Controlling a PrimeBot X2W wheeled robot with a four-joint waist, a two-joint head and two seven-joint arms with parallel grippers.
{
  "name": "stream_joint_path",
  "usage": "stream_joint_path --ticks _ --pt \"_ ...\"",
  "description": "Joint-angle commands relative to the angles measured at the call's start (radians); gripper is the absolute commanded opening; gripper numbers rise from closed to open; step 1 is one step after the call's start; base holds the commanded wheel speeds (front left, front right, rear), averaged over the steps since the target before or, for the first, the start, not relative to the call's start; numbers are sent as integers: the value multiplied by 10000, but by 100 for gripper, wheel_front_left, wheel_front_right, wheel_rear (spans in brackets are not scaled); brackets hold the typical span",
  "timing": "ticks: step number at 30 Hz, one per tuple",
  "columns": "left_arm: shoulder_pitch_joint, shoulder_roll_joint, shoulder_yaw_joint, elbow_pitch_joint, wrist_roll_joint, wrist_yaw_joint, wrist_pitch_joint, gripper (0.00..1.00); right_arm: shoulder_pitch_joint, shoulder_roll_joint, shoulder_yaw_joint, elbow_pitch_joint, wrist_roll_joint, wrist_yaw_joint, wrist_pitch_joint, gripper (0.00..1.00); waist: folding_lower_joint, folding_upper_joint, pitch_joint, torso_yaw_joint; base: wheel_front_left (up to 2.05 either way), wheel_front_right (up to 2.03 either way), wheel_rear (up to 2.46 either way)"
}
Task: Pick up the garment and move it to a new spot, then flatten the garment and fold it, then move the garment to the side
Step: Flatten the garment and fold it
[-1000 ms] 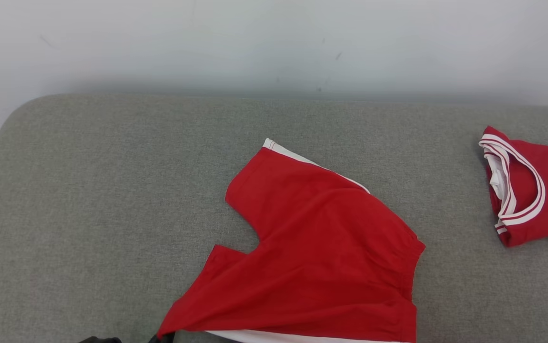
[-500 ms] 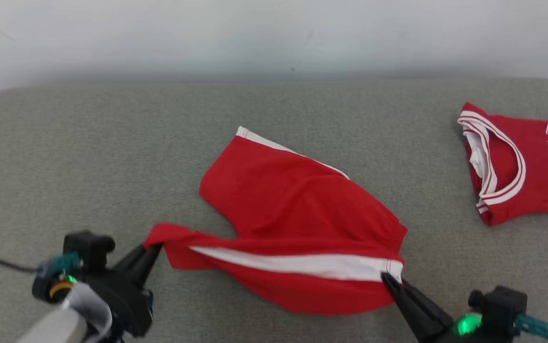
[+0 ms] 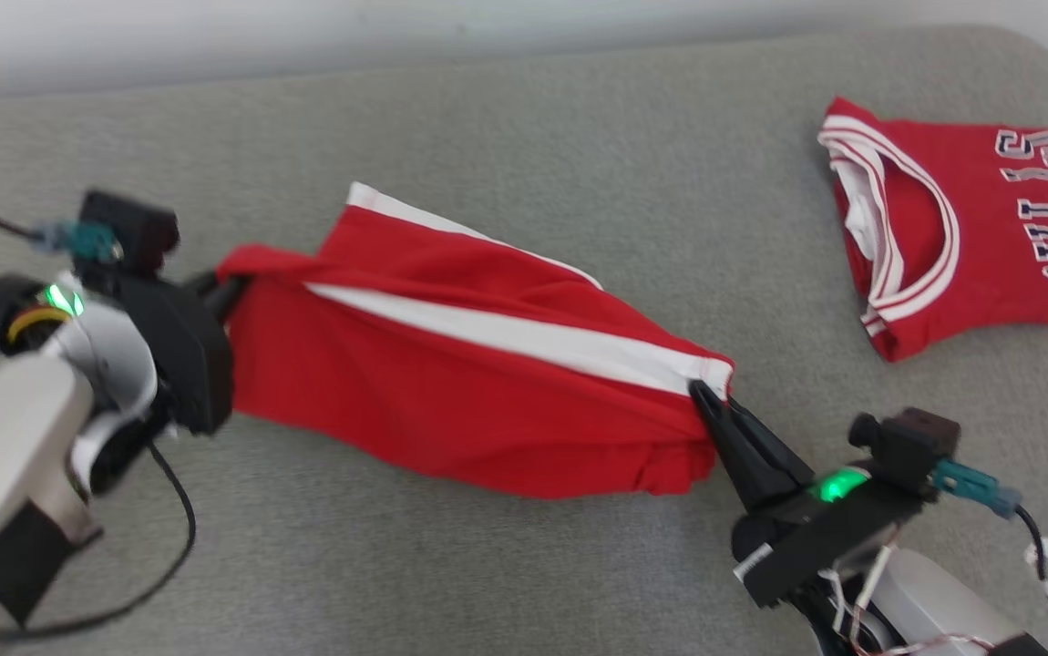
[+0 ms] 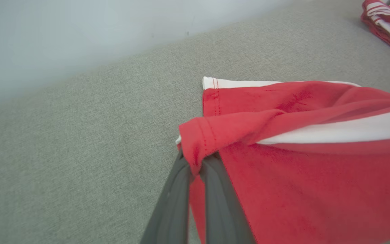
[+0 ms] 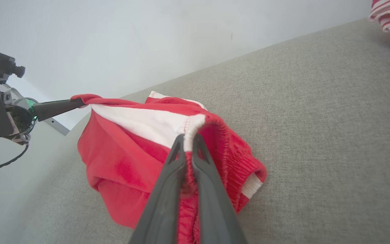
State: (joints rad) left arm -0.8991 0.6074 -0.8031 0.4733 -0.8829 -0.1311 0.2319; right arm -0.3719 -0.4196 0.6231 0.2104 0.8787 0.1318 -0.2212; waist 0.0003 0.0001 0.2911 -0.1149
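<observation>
The garment (image 3: 451, 392) is a pair of red shorts with a white side stripe, stretched between both grippers above the grey cushion. My left gripper (image 3: 225, 290) is shut on a hem corner at the garment's left end; the left wrist view shows the red cloth (image 4: 283, 162) pinched between its dark fingers (image 4: 181, 189). My right gripper (image 3: 702, 392) is shut on the waistband corner at the right end, where the right wrist view shows the white stripe (image 5: 147, 125) clamped at the fingertips. The lower part of the garment hangs down and rests on the cushion.
A folded red jersey (image 3: 970, 237) with white trim and lettering lies at the far right of the grey cushion (image 3: 524, 118). A pale wall runs behind the cushion. A black cable (image 3: 169, 547) loops beside my left forearm.
Both grippers have lifted their edge of the garment and carried it away from me over the rest. The head view has tilted down, so the scene has shifted up.
</observation>
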Motion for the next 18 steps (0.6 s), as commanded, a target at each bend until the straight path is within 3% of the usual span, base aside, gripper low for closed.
stream_joint_path --ticks 1,8,18 --pt "-262 39 -31 100 -182 18 47 0 -157 122 4 84 12 -22 -38 0 -3 -1 547 -537 0 0 0" --pt "-1862 30 -849 1231 -390 21 585 0 -1155 806 287 868 -178 -22 -57 0 -3 -1 1044 -959 0 0 0" --pt "-2913 -310 -1881 2134 -894 19 131 0 -1719 1302 226 1425 -384 -22 -270 0 -3 -1 1379 -1244 0 0 0"
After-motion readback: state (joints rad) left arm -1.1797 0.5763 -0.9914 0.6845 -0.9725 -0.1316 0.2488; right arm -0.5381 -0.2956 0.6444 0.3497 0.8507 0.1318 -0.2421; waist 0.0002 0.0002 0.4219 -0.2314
